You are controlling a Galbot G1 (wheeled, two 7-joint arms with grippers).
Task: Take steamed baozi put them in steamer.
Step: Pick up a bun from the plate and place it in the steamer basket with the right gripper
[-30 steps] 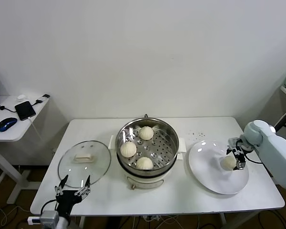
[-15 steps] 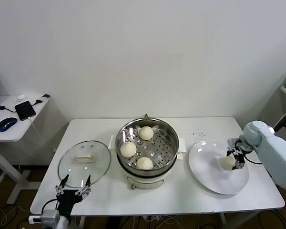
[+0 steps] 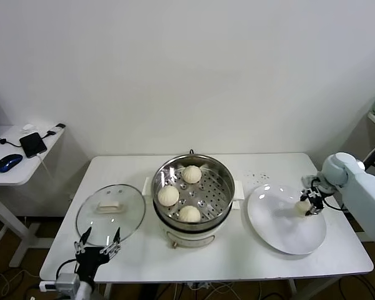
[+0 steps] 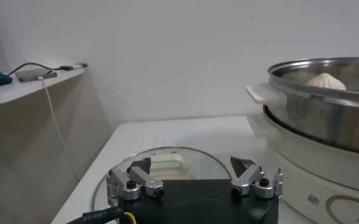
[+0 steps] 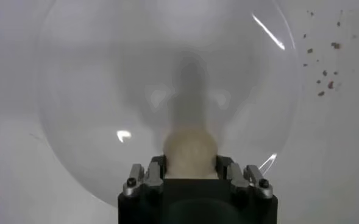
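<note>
Head view: steamer mid-frame on white counter, three steamed baozi on perforated tray inside. Fourth baozi at right, clamped in right pincer, over far-right part of white plate; can't tell if touching plate or just above. Pincer fingers mostly hidden behind bun and arm. Glass lid flat at lower left, beside steamer. Left pincer at bottom-left edge, spread wide, near lid rim; arm mostly cut off by frame.

Left wrist view: left pincer fingers wide apart, nothing between, low in frame. Lid partly hidden behind pincer body. Steamer cut off at right edge; only one baozi top peeking over rim, others hidden.

Right wrist view: right pincer at bottom centre, closed on baozi; lower part of bun hidden by pincer body. Plate fills most of frame, top rim cut off. Dark specks on counter at upper right, too small to identify.
</note>
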